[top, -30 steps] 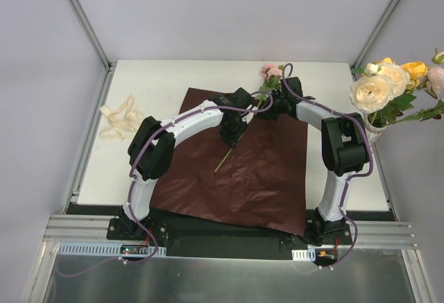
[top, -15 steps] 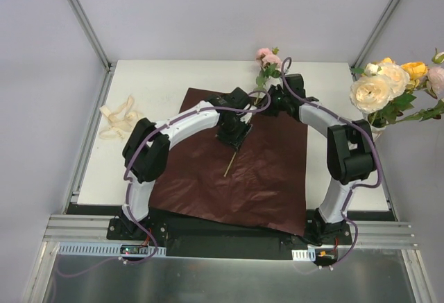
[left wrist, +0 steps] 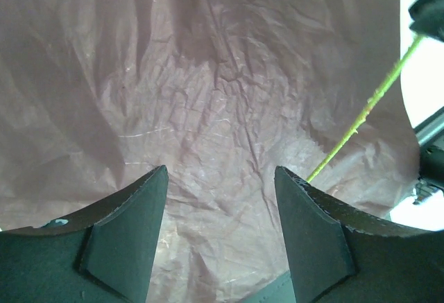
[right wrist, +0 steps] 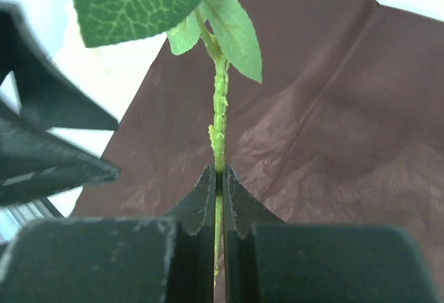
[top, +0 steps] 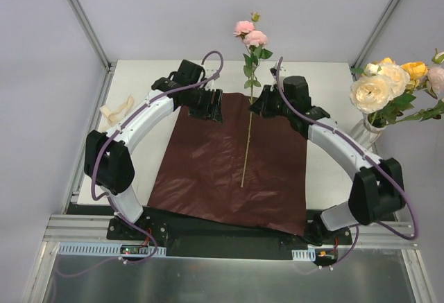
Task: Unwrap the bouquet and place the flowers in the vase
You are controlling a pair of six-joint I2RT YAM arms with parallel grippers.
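Pinching the pink rose stem (right wrist: 219,112) just below its leaves, the right gripper (right wrist: 218,178) is hoisting it upright. Its blooms are now riding high above the flattened maroon paper (top: 201,171), where a second ago they sat low. The left gripper (left wrist: 220,178) is spreading its jaws, having let go and pulled back empty. The vase (top: 370,128), already holding roses, is waiting well apart at the right edge.

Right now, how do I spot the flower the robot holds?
Find the dark red paper on the table. Over its middle is one long-stemmed pink rose, pinched in the right fingers. The other flowers crowd the vase; this one's alone.
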